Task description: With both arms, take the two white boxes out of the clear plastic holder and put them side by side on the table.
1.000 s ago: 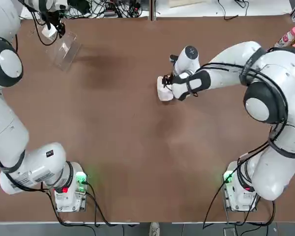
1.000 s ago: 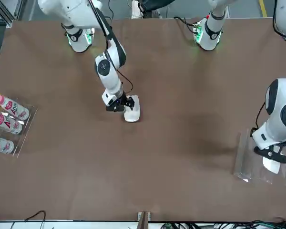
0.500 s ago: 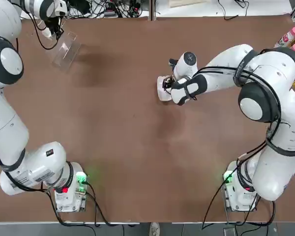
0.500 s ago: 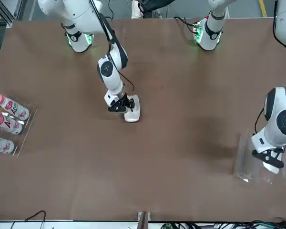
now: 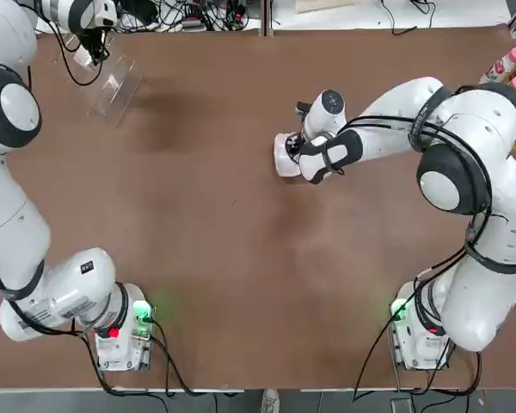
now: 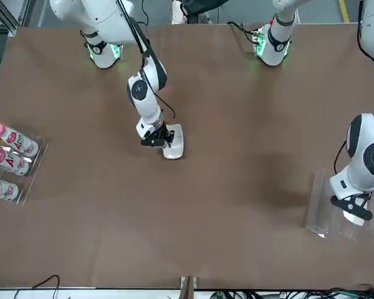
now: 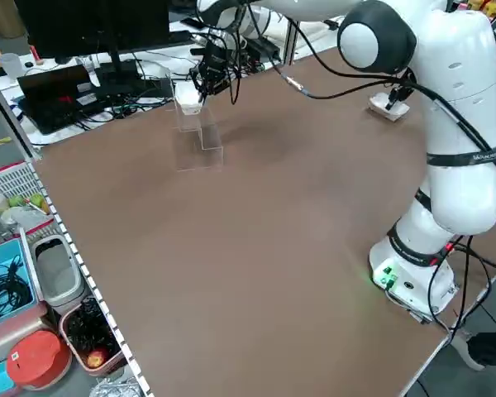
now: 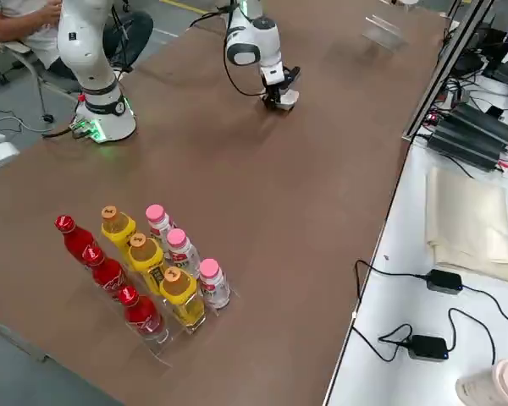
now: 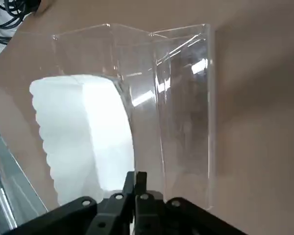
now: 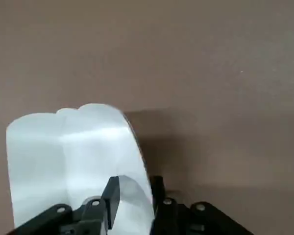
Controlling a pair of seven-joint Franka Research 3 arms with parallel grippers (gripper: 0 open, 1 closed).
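A clear rack (image 8: 164, 353) holds 9 capped bottles (image 8: 179, 292).

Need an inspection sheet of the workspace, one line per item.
Surface: brown matte table, nothing spilled seen
Job's things: one white box at the clear holder; other box out, at the right gripper
Clutter: rack of red, yellow and pink-capped bottles
Grippers: left shut at the holder box's edge, hold unclear; right mid-table, hold unclear
Cables: black, along both arms; more on the white side table
Surroundings: person seated nearby
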